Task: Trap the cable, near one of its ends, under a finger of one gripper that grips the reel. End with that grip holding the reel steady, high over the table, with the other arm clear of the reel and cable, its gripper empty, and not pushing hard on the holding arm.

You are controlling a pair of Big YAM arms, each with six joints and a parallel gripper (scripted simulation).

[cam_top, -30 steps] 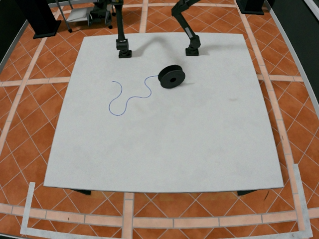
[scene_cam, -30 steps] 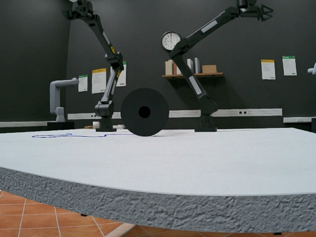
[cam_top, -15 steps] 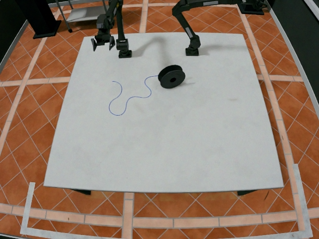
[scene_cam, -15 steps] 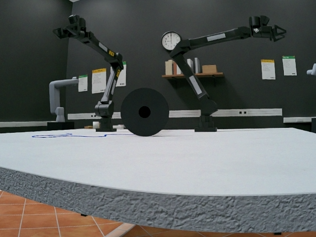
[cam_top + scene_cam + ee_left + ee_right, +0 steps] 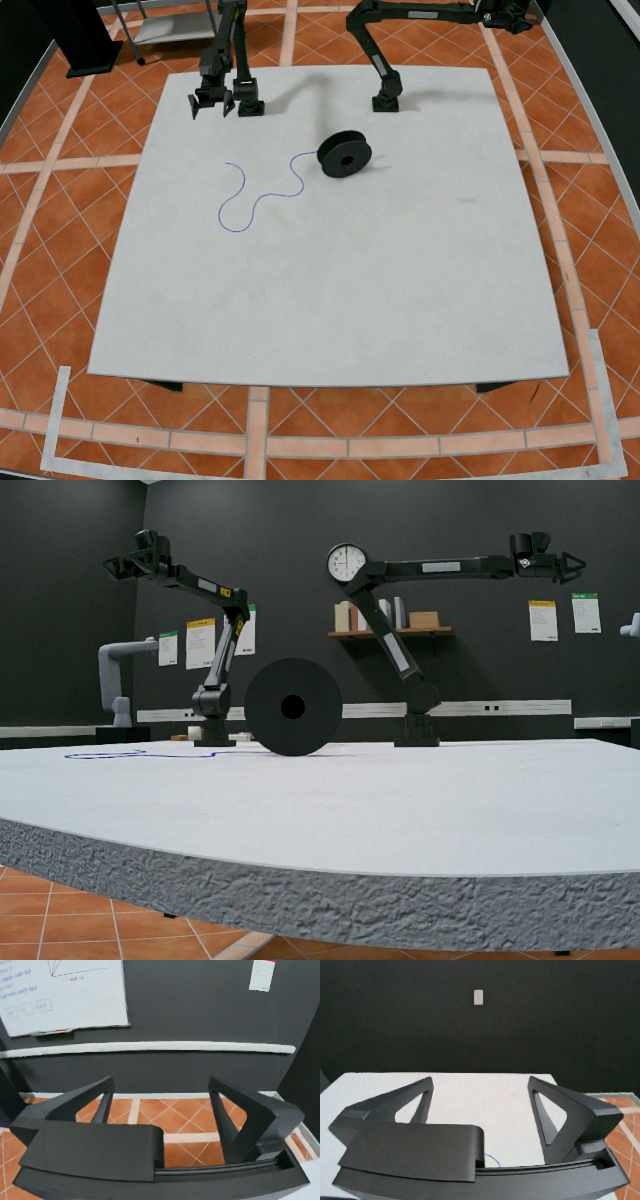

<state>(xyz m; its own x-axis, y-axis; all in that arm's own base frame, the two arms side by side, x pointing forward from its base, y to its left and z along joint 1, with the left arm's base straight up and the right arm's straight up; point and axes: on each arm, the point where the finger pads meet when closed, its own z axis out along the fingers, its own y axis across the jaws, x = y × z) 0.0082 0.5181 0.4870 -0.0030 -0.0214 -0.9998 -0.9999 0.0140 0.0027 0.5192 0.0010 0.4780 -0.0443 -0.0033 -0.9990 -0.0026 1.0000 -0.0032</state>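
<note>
Your black reel [image 5: 333, 162] [image 5: 268, 707], a pair of round flanges with a dark centre hole, stands upright on its rims on the pale worktop [image 5: 336, 310] [image 5: 310, 815] [image 5: 480, 1105]. Neither gripper is touching it. Your right gripper [image 5: 210, 116] [image 5: 116, 565] [image 5: 480, 1081] hangs raised on the reel's cable side, its fingers spread with nothing between them. Your left gripper [image 5: 524, 26] [image 5: 574, 571] [image 5: 161, 1081] is raised well apart from the reel, on the opposite side, its fingers likewise spread and empty.

The thin blue cable [image 5: 244, 179] [image 5: 175, 755] [image 5: 492, 1158] leaves the reel's side and winds over the worktop in loose S-bends, its free end well apart from the reel. You can see a short arc of it low in the right wrist view, apart from the fingers.

The reel's flange is plain and matt; you'll find no readable brand on it. Behind it, the round white wall clock [image 5: 354, 570] has one hand upright and one towards nine. The yellow labels [image 5: 225, 591] on the right arm [image 5: 227, 650] and the handwriting on the white board [image 5: 75, 1000] are too small or blurred for you to read.
</note>
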